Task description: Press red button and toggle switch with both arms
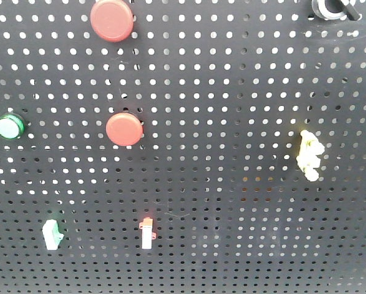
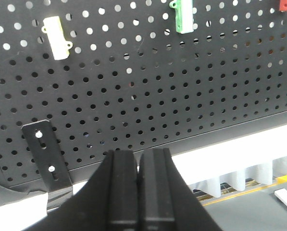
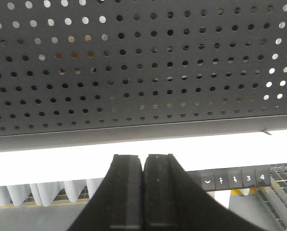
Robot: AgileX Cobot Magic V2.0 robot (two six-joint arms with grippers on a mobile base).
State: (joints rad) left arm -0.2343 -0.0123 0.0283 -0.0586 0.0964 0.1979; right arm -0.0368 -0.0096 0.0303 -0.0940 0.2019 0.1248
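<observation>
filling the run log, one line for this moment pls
left fingers shut, empty | right fingers shut, empty | both below pegboard | red button untouched

Both wrist views show the grippers and part of the pegboard. The left gripper (image 2: 138, 192) has two matte black, flat-faced rectangular fingers with faint lengthwise ridges, flaring into black housing toward 6 o'clock. The right gripper (image 3: 143, 192) looks identical: black, blocky, its finger tops rounded at 12 o'clock.

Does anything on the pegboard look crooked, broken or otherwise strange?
Nothing stands out. The red button, smaller red button, green button and the small switches sit flat on the pegboard, with no visible damage.
</observation>
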